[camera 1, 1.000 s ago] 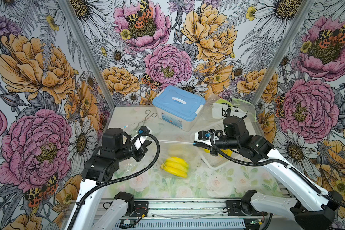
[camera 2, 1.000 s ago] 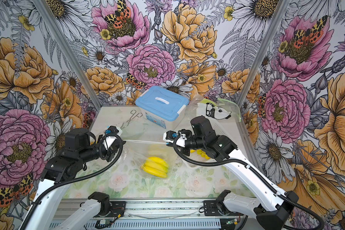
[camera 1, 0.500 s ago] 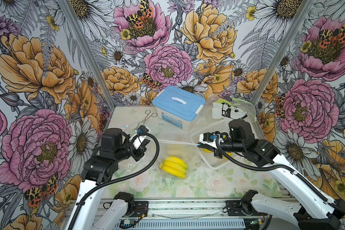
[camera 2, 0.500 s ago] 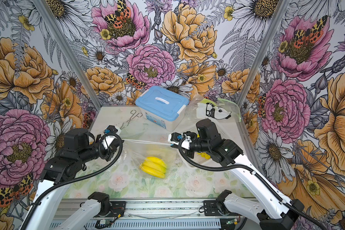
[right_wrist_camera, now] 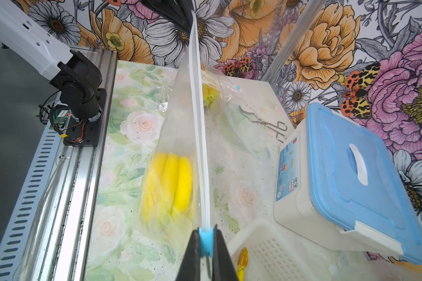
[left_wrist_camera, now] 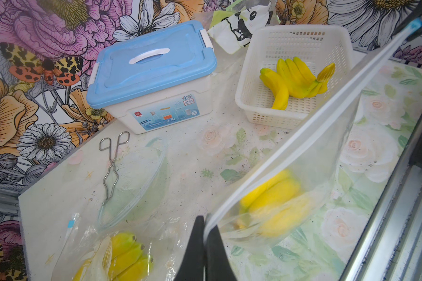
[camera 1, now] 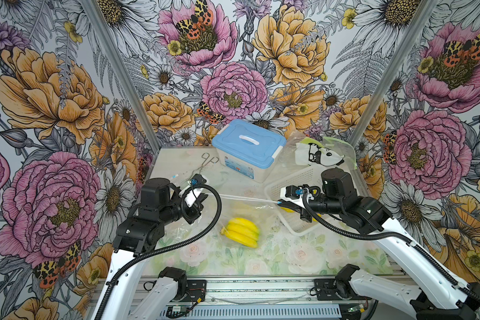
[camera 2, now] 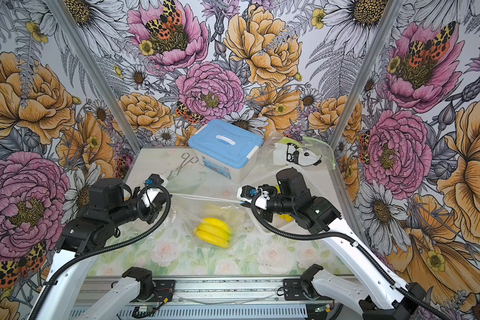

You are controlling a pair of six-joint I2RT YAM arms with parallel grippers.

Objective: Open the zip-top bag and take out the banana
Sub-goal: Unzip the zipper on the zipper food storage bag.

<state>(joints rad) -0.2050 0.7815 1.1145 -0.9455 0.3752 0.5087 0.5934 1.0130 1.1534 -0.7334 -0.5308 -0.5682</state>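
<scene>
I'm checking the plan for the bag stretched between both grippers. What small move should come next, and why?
Probably have the right gripper let go of the blue slider and regrip one lip of the zip-top bag. The slider seems to sit at the bag's end, the left gripper pinches the far corner, the taut lips lie together, and the banana sits inside.

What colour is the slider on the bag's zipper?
Light blue. The slider shows best in the right wrist view.

Left claw (left_wrist_camera: 206,222) pinches bag (left_wrist_camera: 314,150); blurred banana (left_wrist_camera: 273,206) seemingly inside
</scene>
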